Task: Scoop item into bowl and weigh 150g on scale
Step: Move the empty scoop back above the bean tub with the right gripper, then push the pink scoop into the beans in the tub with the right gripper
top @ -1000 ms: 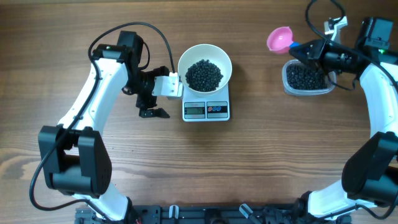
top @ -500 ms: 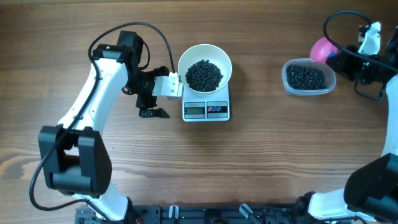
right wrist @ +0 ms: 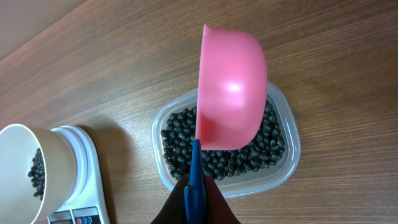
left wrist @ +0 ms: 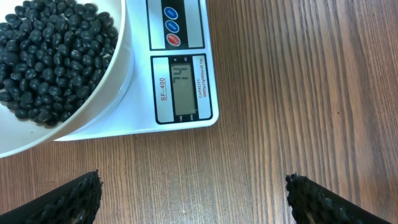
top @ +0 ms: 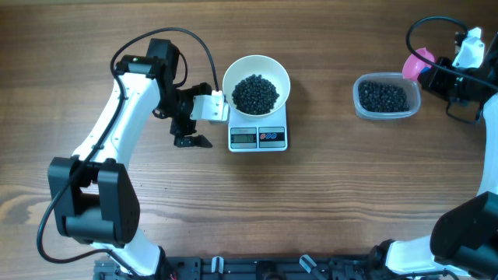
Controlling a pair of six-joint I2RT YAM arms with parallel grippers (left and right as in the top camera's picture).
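Jaws of your left gripper (top: 189, 131) stood wide apart, holding nothing, just left of the scale (top: 258, 138) over bare table (top: 327, 194). On the scale sat the bowl (top: 229, 85), with black beans (top: 255, 93) heaped inside. Open wood lay right of the scale as far as the clear tub (top: 358, 97) of more beans. Beyond it, your right gripper (right wrist: 198, 199) was clamped on the pink scoop (right wrist: 230, 87) by its blue handle, tilted above the tub's far corner.
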